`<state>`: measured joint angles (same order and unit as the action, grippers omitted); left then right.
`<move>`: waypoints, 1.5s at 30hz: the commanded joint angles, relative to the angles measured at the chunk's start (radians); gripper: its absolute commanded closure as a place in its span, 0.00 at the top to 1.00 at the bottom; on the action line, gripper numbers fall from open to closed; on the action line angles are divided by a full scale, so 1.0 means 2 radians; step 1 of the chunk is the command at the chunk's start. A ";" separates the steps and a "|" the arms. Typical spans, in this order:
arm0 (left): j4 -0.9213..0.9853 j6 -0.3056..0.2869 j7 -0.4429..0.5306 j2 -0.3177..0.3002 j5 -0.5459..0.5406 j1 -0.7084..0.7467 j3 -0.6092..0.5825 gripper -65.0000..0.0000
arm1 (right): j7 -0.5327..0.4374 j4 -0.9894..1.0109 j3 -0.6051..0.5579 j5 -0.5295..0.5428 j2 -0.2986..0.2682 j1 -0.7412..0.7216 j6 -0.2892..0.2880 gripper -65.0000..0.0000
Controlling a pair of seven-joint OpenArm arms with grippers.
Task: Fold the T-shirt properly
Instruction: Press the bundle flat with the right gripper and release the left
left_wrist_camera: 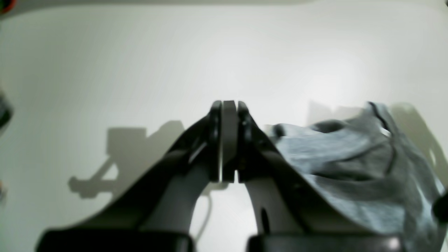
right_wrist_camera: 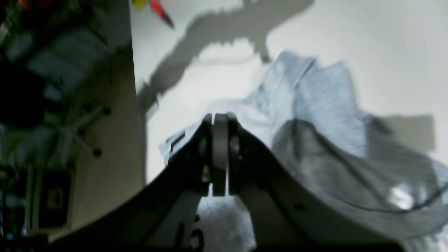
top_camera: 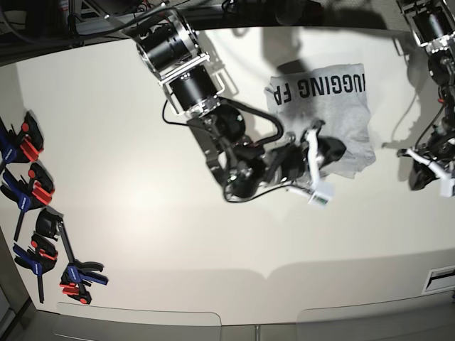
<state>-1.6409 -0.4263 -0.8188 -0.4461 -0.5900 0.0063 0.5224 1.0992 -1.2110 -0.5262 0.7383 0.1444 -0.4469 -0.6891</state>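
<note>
Both claws are pinched together on nothing: the right claw (right_wrist_camera: 219,154) hangs over the near edge of the T-shirt (top_camera: 328,114), the left claw (left_wrist_camera: 229,140) sits off beside it above bare worktop (top_camera: 142,213). Shirt's in a wrinkled, rough rectangle at the far side of the worktop, lettering showing. My worry is a grab from here catches a stacked wrinkle instead of one layer, so the fold goes crooked.

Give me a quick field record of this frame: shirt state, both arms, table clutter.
shirt: T-shirt mostly flat, wrinkled at the near end, lettered side up, far part of the table
lettering: black block letters, partly covered by folds
right gripper: fingers shut, over the shirt's near edge; no cloth seen pinched
left gripper: fingers shut, nothing held, above bare table beside the shirt
clutter: blue and red clamps in a group at the table's edge, apart from the shirt
fold progress: sides already folded under
</note>
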 commanded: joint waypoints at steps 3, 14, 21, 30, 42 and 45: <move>-0.009 0.001 0.018 -0.010 -0.007 0.015 0.033 0.00 | -0.038 -0.009 -0.026 -0.033 0.006 -0.001 -0.004 0.00; -0.009 0.001 0.045 -0.010 -0.007 0.085 0.050 0.00 | -0.198 -0.004 -0.039 -0.183 0.006 0.089 -0.004 0.00; -0.009 0.001 0.047 -0.008 -0.007 0.089 0.050 0.00 | -0.206 0.057 -0.038 -0.256 0.006 0.100 0.044 0.00; -0.009 0.000 0.047 -0.008 -0.007 0.089 0.050 0.00 | -0.196 0.103 -0.038 -0.280 0.006 0.100 0.065 0.00; -0.009 0.000 0.047 -0.008 -0.007 0.090 0.050 0.00 | -0.138 0.103 0.064 -0.304 0.006 0.099 0.065 0.00; -0.009 0.000 0.047 -0.008 -0.007 0.090 0.050 0.00 | -0.123 0.103 0.121 -0.303 0.006 0.099 0.057 0.00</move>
<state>-1.6409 -0.4225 -0.7547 -0.4431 -0.5911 0.1909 0.6147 0.7994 -1.0058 -0.2832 0.2134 0.1692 -0.2375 -0.6140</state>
